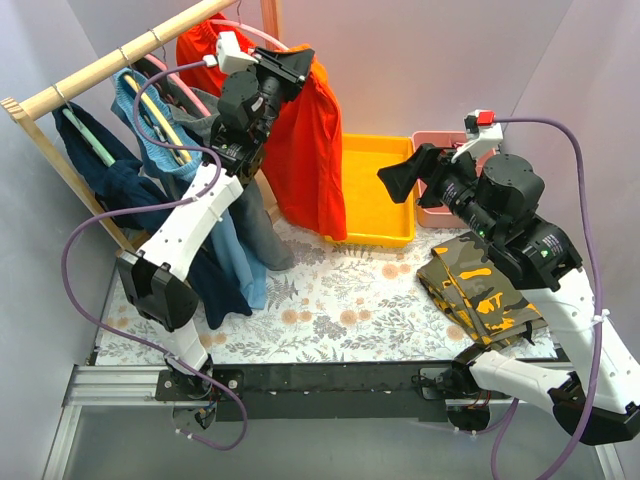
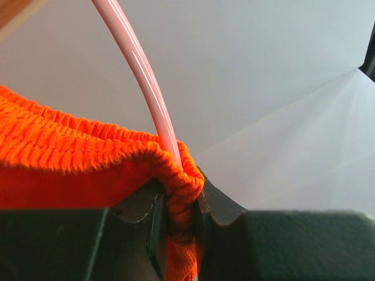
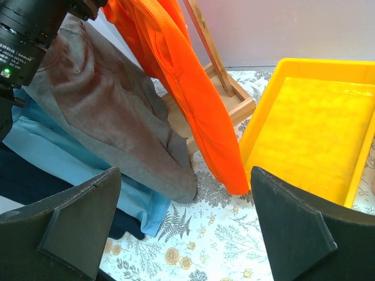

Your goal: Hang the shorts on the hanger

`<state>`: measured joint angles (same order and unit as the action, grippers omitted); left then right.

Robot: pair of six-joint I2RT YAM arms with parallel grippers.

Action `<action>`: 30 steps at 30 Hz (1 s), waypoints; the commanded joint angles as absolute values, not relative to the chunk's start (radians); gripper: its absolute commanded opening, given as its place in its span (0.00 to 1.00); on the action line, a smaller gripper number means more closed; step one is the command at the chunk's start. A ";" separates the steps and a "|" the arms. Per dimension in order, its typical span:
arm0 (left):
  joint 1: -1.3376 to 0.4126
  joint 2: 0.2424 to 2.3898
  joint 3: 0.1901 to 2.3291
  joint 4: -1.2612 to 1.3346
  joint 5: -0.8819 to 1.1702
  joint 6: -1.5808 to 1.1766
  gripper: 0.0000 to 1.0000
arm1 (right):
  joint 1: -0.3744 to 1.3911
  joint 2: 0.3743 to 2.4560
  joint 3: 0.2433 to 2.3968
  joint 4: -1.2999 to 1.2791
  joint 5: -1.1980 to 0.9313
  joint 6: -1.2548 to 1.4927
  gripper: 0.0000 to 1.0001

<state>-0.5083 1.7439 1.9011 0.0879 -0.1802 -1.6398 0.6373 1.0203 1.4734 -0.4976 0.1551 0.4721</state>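
The orange-red shorts (image 1: 305, 160) hang from the pink hanger (image 1: 262, 37) at the top of the rack. My left gripper (image 1: 300, 62) is shut on the shorts' elastic waistband (image 2: 176, 184), right where the pink hanger's arm (image 2: 143, 70) runs into the fabric. The shorts' leg also hangs in the right wrist view (image 3: 193, 99). My right gripper (image 1: 398, 180) is open and empty, held above the floral mat, right of the shorts and apart from them; its fingers (image 3: 70, 222) frame the mat.
A wooden rail (image 1: 120, 60) carries blue, grey (image 3: 111, 111) and dark garments on other hangers. A yellow tray (image 1: 375, 190) and a pink bin (image 1: 440, 150) stand at the back. A camouflage garment (image 1: 480, 285) lies at the right.
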 commanded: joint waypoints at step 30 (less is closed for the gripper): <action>-0.430 1.514 1.746 0.091 -0.087 -1.635 0.44 | 0.641 0.996 1.408 -0.454 0.138 0.489 0.99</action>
<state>-0.4301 1.6501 1.7485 0.1116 -0.1299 -1.6749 0.6373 1.0191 1.4151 -0.4973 0.1474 0.4866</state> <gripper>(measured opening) 0.399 0.984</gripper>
